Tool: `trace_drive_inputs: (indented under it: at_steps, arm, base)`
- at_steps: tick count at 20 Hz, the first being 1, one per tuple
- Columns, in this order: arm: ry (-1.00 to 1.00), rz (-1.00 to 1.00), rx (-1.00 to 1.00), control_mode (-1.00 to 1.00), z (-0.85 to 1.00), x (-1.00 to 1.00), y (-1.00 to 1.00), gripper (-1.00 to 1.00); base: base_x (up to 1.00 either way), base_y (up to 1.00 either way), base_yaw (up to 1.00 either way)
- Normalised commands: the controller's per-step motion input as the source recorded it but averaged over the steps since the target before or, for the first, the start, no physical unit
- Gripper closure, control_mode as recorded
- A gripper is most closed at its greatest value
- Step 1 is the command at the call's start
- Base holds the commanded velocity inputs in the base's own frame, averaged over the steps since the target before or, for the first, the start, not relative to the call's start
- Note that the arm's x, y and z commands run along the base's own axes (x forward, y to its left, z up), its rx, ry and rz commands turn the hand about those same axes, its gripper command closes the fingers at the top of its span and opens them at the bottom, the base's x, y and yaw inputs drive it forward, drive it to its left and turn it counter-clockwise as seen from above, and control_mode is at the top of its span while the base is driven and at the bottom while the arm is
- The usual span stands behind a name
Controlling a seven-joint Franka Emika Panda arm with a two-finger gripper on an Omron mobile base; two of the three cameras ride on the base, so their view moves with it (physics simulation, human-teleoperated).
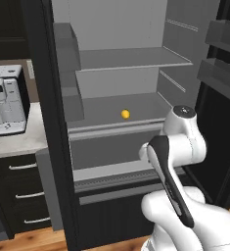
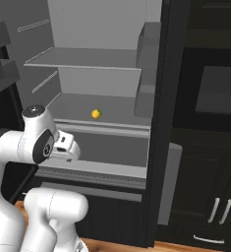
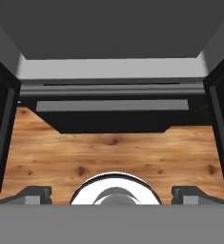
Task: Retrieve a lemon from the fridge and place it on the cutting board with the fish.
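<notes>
A coffee machine [image 1: 6,100] is sitting on the counter [image 1: 18,142] at the left, the fridge [image 1: 121,63] is standing open with the lemon [image 1: 125,114] lying alone on its middle shelf, and the gripper [image 3: 111,194] is hanging with its fingertips [image 3: 37,194] spread wide apart above the wooden floor [image 3: 113,152].

Coffee machine [image 1: 6,100] on counter [image 1: 18,142]

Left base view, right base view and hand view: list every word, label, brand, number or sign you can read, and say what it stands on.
No readable text in any of the views.
White coffee machine on the pale counter: no legible marking on its panel.
Tall black French-door fridge, its light grey shelves and the small yellow lemon: no labels.
</notes>
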Motion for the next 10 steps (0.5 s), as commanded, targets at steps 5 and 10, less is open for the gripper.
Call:
trace_drive_inputs:
  at_steps: [5,10]
  arm:
    - [0.0,0.0,0.0,-1.0,0.0,-0.01,-0.11,-1.0]
    - [0.0,0.0,0.0,-1.0,0.0,0.0,0.0,-1.0]
  base:
    - [0.0,0.0,0.0]
    - [0.0,0.0,0.0]
